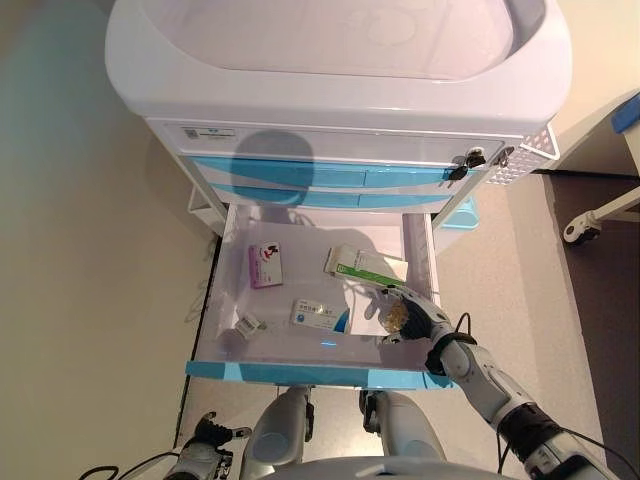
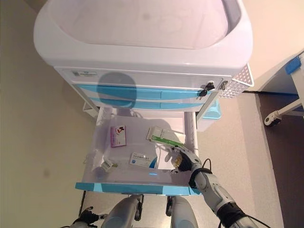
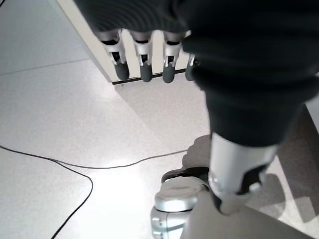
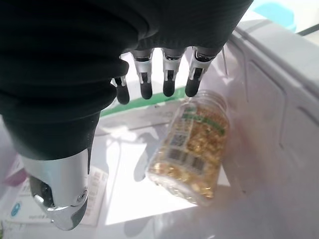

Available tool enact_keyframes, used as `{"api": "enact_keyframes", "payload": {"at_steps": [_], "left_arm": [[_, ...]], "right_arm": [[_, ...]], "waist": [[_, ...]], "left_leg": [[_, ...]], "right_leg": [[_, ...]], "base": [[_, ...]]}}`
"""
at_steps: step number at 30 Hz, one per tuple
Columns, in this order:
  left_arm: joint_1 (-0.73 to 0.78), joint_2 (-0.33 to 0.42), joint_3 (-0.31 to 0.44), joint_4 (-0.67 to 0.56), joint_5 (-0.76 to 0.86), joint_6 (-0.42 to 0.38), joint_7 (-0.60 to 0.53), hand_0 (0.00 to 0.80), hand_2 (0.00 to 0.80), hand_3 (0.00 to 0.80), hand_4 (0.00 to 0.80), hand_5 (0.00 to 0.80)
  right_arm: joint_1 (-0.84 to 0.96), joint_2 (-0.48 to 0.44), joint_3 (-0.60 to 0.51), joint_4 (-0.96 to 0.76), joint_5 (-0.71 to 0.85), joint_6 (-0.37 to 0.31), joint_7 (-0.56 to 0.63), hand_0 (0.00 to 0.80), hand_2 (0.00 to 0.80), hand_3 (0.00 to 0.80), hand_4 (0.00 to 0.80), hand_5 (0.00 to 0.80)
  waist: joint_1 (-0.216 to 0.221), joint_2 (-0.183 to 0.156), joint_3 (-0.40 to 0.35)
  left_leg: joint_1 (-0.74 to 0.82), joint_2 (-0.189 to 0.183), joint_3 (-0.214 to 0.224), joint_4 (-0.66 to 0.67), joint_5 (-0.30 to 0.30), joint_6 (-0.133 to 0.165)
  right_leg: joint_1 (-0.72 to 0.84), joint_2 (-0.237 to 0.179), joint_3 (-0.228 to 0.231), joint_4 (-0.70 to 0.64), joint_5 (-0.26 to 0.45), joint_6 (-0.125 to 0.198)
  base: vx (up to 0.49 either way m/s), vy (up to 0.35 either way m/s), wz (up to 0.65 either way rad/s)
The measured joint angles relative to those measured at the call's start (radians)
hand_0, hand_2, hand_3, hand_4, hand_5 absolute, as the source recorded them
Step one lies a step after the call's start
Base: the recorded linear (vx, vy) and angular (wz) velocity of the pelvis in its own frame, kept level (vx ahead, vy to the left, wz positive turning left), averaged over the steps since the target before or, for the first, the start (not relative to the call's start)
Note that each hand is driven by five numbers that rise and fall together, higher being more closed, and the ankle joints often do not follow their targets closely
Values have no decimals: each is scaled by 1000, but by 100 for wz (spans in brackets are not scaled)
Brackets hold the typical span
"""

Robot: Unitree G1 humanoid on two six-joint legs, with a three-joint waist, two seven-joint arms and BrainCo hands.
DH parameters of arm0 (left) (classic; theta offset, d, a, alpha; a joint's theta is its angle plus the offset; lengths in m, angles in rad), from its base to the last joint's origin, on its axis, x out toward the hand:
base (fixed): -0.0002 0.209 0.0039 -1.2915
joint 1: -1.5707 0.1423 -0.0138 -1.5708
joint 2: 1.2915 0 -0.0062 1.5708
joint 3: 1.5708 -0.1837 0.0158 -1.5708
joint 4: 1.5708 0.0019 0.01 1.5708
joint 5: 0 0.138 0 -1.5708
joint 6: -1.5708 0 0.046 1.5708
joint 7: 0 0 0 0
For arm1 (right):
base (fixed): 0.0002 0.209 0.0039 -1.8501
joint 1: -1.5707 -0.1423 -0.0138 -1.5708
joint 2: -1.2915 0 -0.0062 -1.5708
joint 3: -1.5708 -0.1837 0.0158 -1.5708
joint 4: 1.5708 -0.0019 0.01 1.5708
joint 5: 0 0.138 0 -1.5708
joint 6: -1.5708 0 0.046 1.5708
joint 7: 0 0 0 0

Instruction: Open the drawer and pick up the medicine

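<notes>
The drawer (image 1: pixel 322 372) is already pulled out of the cart (image 1: pixel 340 95), so the step in hand is the pick-up. The right hand (image 1: pixel 408 318) is down inside the drawer at its 4 o'clock corner, fingers (image 4: pixel 167 82) relaxed and spread wide, holding nothing. The medicine, a clear bottle (image 4: pixel 195 148) of yellow capsules, lies on its side on the drawer floor just under those fingertips, beside the right wall. The next move, I judge, calls for lowering the hand and curling fingers and thumb (image 4: pixel 60 196) around the bottle without rolling it against the wall. Other packs share the drawer: a pink box (image 1: pixel 265 265) at 10 o'clock, a green box (image 1: pixel 366 267) at 1, a blue box (image 1: pixel 319 315) near centre. The left hand (image 3: pixel 144 57) hangs low over the pale floor (image 3: pixel 60 114), fingers loosely extended, empty.
</notes>
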State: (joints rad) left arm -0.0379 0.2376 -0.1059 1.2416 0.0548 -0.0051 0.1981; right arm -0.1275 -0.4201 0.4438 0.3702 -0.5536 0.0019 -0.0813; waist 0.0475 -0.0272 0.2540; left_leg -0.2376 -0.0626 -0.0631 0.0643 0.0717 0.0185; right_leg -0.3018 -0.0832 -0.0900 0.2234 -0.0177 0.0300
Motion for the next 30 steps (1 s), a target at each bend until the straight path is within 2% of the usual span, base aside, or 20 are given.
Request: {"api": "enact_keyframes", "payload": {"at_steps": [14,23,24,25,26,27,30], "left_arm": [[0,0,-13,0,-2,1,13,0,0,0,0,0],[-1,0,-31,0,-3,2,2,0,0,0,0,0],[-1,1,-39,0,-3,2,-2,0,0,0,0,0],[-1,1,-42,0,-3,2,-3,0,0,0,0,0],[-1,1,-43,0,-3,2,-3,0,0,0,0,0],[-1,1,-44,0,-3,2,-5,0,0,0,0,0],[-2,2,-50,0,-3,2,-8,0,0,0,0,0]], "right_arm": [[-108,62,28,163,1,47,-58,0,0,0,0,0],[-173,66,69,273,-157,66,-59,0,0,0,0,0],[-185,67,77,284,-182,70,-59,254,254,254,254,254],[-187,69,80,287,-193,72,-59,386,386,386,386,386],[-190,73,83,291,-204,72,-59,618,618,618,618,618],[-209,82,83,300,-221,76,-60,800,800,800,800,800],[-226,85,90,309,-241,83,-57,800,800,800,800,800]], "waist": [[10,0,-1],[20,-6,-4],[20,-11,-7],[20,-15,-10],[21,-18,-14],[20,-23,-16],[20,-31,-21]], "left_leg": [[-1,0,-3,2,0,0],[-4,-4,-10,9,0,0],[-6,-3,-10,11,0,0],[-10,-4,-11,12,0,0],[-16,-4,-13,14,0,0],[-20,-4,-20,18,0,0],[-19,-4,-22,18,0,0]], "right_leg": [[2,0,-2,1,0,0],[-9,-4,-4,27,-16,-1],[-11,-4,-5,28,-17,-2],[-14,-4,-6,30,-18,-3],[-18,-4,-7,31,-19,-5],[-20,-4,-10,31,-19,-4],[-19,-4,-12,32,-20,-3]], "base": [[0,0,0],[-2,2,1],[0,0,0],[-4,-1,3],[1,0,9],[1,0,9],[0,0,3]]}}
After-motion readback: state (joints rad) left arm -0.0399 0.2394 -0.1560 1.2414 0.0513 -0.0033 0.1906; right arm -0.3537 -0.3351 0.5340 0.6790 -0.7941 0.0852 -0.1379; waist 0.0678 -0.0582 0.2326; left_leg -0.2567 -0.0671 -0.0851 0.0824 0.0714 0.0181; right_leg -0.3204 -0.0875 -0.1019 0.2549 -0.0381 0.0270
